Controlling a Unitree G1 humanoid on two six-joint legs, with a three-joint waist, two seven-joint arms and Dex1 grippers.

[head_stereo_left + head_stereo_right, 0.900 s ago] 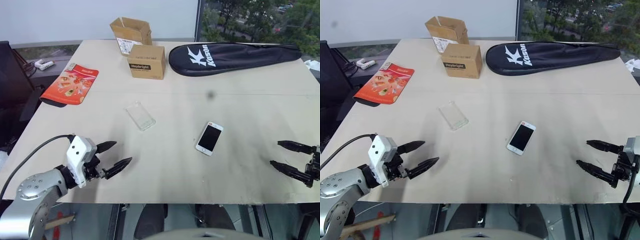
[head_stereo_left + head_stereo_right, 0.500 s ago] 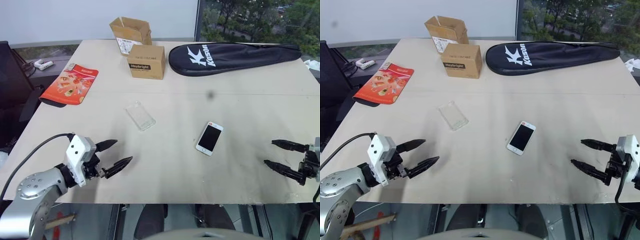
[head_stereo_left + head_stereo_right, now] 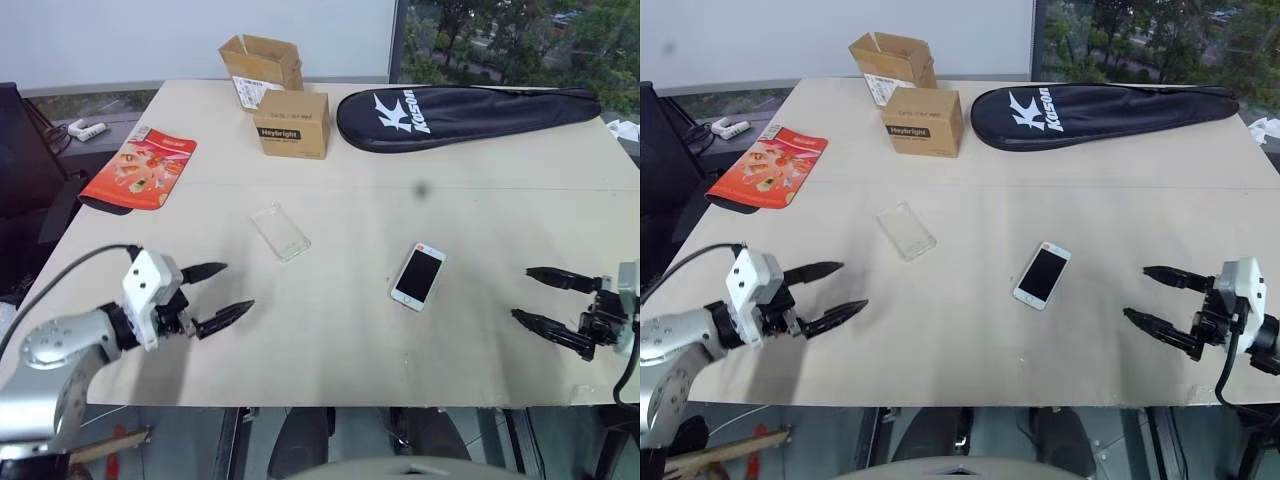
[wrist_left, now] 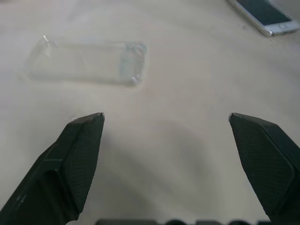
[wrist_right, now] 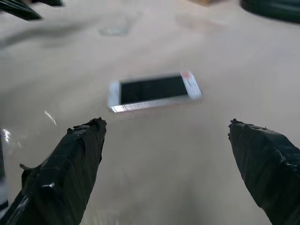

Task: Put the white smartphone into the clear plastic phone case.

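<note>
White-bezelled and face up, the white smartphone (image 3: 419, 276) lies flat on the beige table (image 3: 480, 210), right of centre, its red-marked end pointing away from me. I see the clear plastic phone case (image 3: 281, 231) lying flat as well, up and to the left of the phone, well apart from it and empty.

I read the left gripper (image 3: 219, 294) as spread wide and holding nothing; it hovers over the table's near left edge, fingers aimed toward the middle. In the left wrist view the case (image 4: 86, 61) sits ahead of the fingertips (image 4: 86, 136).

I read the right gripper (image 3: 543, 297) as equally wide and empty, low over the near right edge, pointing left toward the phone. In the right wrist view the phone (image 5: 154, 91) lies ahead, between the two fingers, untouched.

Along the far side stand two cardboard boxes (image 3: 292, 123), a black racket bag (image 3: 460, 112) and a red packet (image 3: 140, 168).
</note>
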